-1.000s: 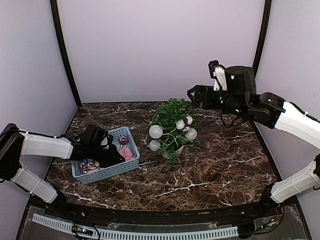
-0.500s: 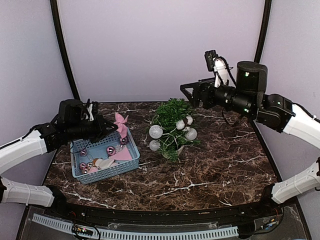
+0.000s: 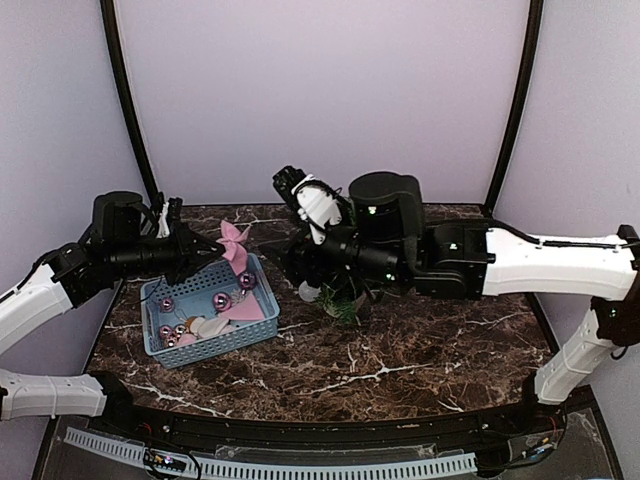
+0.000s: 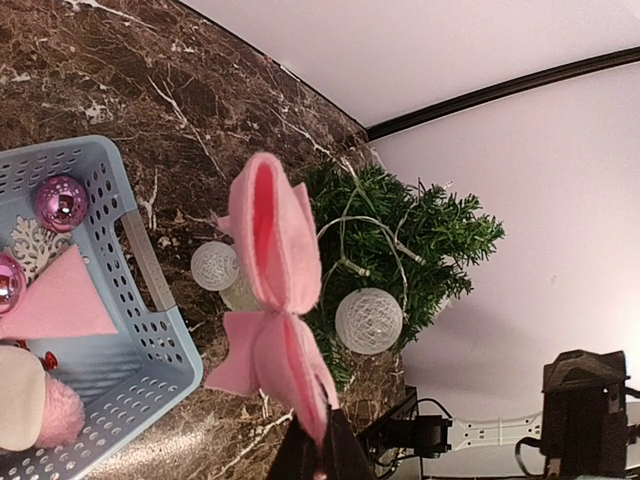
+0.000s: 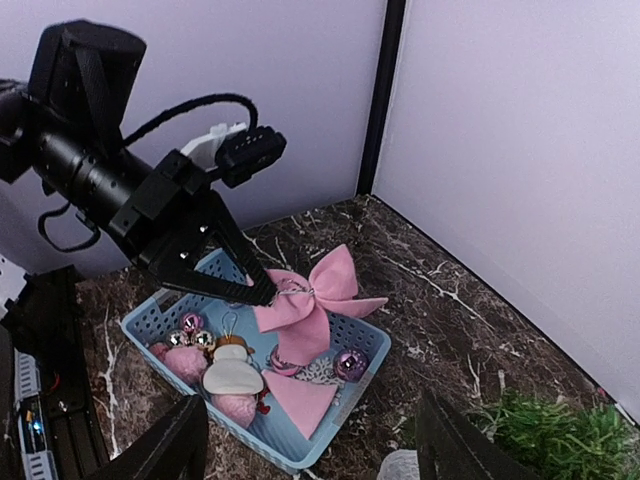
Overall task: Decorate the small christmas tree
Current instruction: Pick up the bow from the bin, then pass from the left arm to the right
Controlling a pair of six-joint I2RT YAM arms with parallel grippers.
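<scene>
My left gripper (image 3: 207, 250) is shut on a pink felt bow (image 3: 235, 243) and holds it above the back right corner of the blue basket (image 3: 262, 322). In the left wrist view the bow (image 4: 272, 255) hangs from the pinched fingertips (image 4: 335, 455), with the small christmas tree (image 4: 410, 235) and its white string balls (image 4: 367, 320) behind it. My right gripper (image 5: 315, 450) is open and empty, above the tree and facing the basket (image 5: 375, 350) and bow (image 5: 310, 295). In the top view the right arm hides most of the tree (image 3: 342, 300).
The basket holds purple baubles (image 4: 62, 200), a snowman ornament (image 5: 232, 368), pink felt pieces and a white snowflake. Dark marble table (image 3: 420, 350) with purple walls close behind and at both sides. A white power strip lies beyond the tree in the left wrist view (image 4: 420, 435).
My left gripper has lifted the pink bow out of the basket and holds it up. My right arm has swung left from the back right to over the tree.
</scene>
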